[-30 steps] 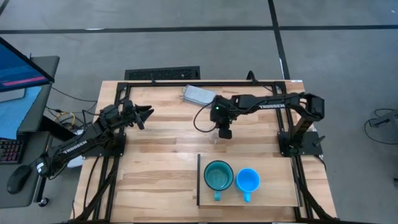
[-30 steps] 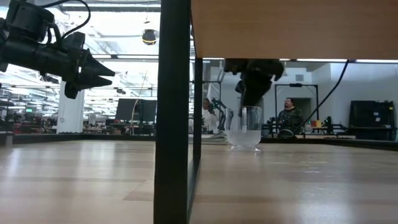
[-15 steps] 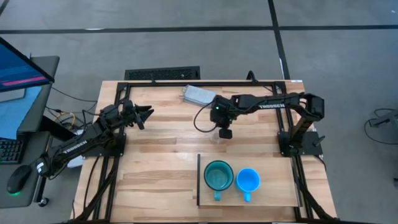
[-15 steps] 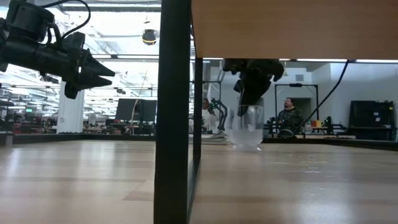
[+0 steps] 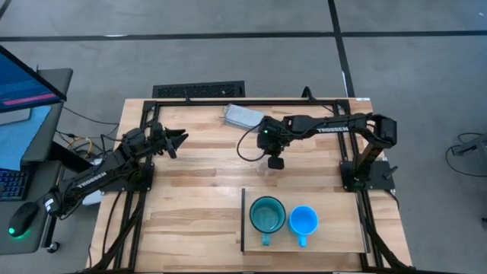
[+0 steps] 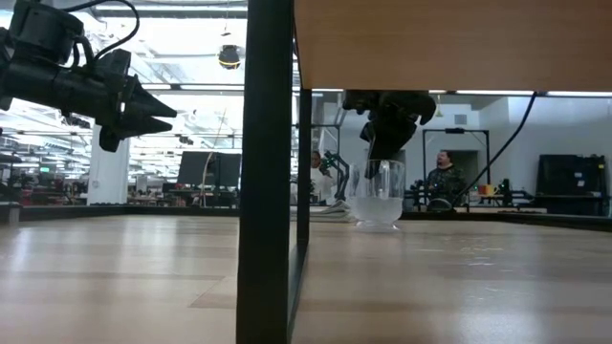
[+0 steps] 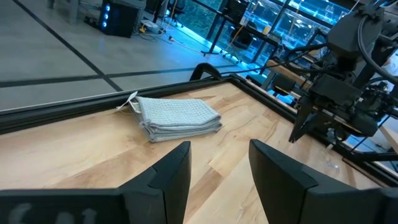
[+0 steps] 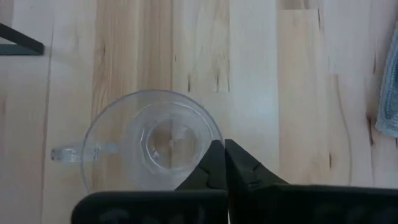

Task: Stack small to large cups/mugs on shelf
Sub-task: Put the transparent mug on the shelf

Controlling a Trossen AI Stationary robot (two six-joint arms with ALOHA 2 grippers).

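The right gripper (image 5: 275,161) points straight down over the middle of the table, its two fingers (image 8: 214,168) pressed together on the rim of the clear cup (image 8: 152,142). In the right wrist view the fingertips meet at the cup's rim, on the side opposite its small clear handle. In the low view the gripper (image 6: 380,143) comes down into the cup (image 6: 377,194), whose base seems to sit on the table (image 6: 459,277), though the level angle makes that hard to judge.

Half a second ago the low view showed the cup slightly tilted and a little lower in frame; it now stands upright and a touch to the left. From above, the arm has barely moved over the last second.

The left gripper (image 5: 179,139) waits above the far left part of the table, its fingers (image 7: 273,171) spread apart and holding nothing.

There are three cups. The clear cup is mid-table, well apart from the shelf (image 5: 335,243), which lies at the near right. On the shelf stand the other two side by side, the teal mug (image 5: 267,215) to the left and the blue mug (image 5: 303,221) to the right, both with handles pointing to the near edge. One folded grey cloth (image 5: 242,116) lies at the far edge.
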